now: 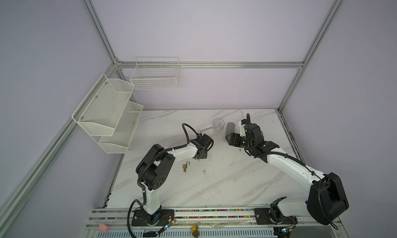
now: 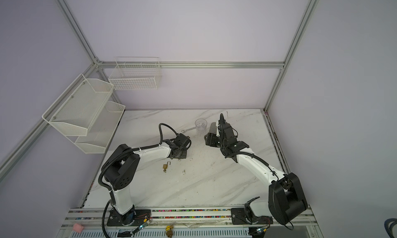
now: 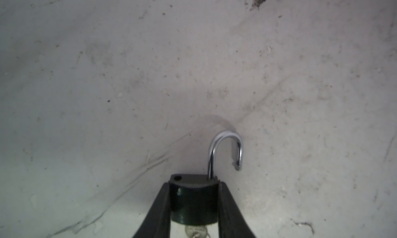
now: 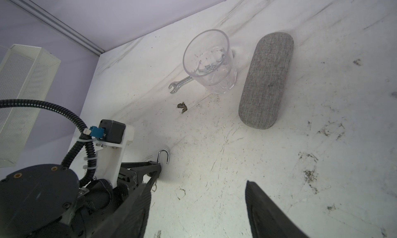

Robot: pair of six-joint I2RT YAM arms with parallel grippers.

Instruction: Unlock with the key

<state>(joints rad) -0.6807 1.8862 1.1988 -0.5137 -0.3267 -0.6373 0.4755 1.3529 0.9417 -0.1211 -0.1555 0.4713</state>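
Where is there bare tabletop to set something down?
Free: the wide front stretch between padlock and front rail, and the back-left corner by the mesh shelf. Crowded: back middle, where wrench, cup, grey case and right tool bunch together.

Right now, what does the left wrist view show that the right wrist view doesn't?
Only left wrist: the padlock body, clamped by the left gripper, and the key at its base. Only right wrist: cup, wrench, grey case, mesh shelf, and the open, empty right gripper. Both: the open shackle past the left gripper's tips, and the scuffed table.
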